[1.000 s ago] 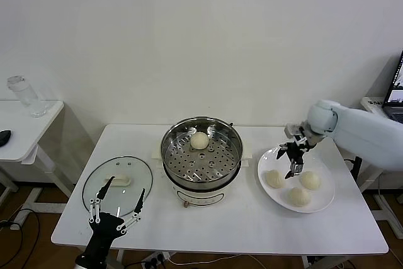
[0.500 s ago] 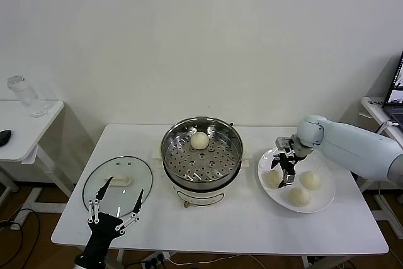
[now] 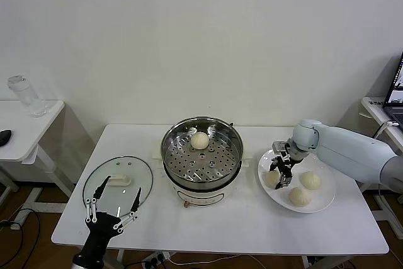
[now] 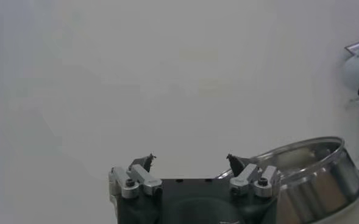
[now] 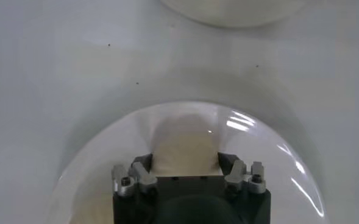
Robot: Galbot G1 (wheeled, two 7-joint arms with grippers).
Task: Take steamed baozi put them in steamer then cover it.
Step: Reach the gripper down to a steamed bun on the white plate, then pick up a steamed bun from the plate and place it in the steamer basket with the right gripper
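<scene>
One steamed baozi (image 3: 199, 140) lies on the perforated tray of the steel steamer (image 3: 201, 187) at the table's middle. Three more sit on a white plate (image 3: 322, 201) to its right. My right gripper (image 3: 281, 176) is down on the plate's left baozi (image 3: 271, 179), starting to close on it. In the right wrist view that baozi (image 5: 185, 141) fills the gap of the right gripper (image 5: 185, 159), both fingers against its sides. The glass cover (image 3: 135, 171) lies flat at the table's left. My left gripper (image 3: 114, 196) hovers open over the cover's near edge, and the left wrist view shows the left gripper (image 4: 190, 159) holding nothing.
Two other buns (image 3: 310, 180) (image 3: 300, 196) lie just right of the one my right gripper is closing on. A low side table at far left carries a clear bottle (image 3: 24, 96). A laptop (image 3: 397, 89) stands at the far right. The steamer's wall (image 4: 316, 176) rises beside the left gripper.
My right gripper dropped down and leftward onto the plate's left bun, and its fingers closed in on it. The left arm barely shifted.
</scene>
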